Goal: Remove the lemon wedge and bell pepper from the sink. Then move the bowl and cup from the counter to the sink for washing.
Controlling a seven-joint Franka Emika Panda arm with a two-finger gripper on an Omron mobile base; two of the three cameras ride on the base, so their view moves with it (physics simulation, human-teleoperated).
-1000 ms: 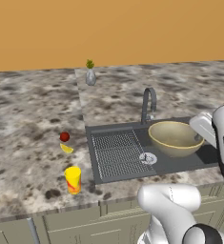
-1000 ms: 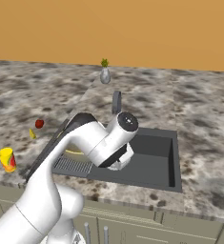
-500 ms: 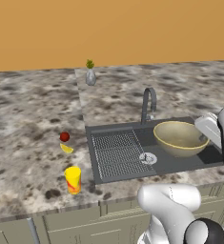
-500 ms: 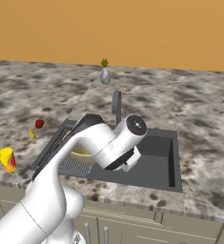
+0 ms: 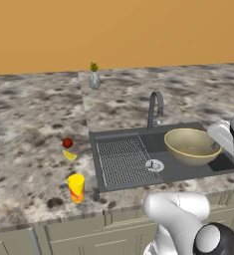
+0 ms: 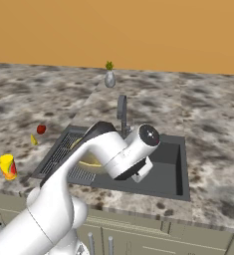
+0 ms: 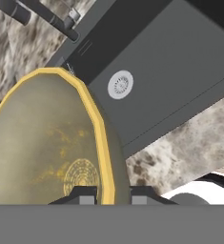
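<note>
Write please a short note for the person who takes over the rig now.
Gripper: shut on the bowl rim, holding it over the sink basin.
Lemon wedge and bell pepper: out, on the counter left of the sink.
Cup: upright on the counter near the front edge, untouched.
Done: both foods removed.
Left: release the bowl in the sink, then bring the cup.

No text, label, brand, number or sign can be read anywhere.
</note>
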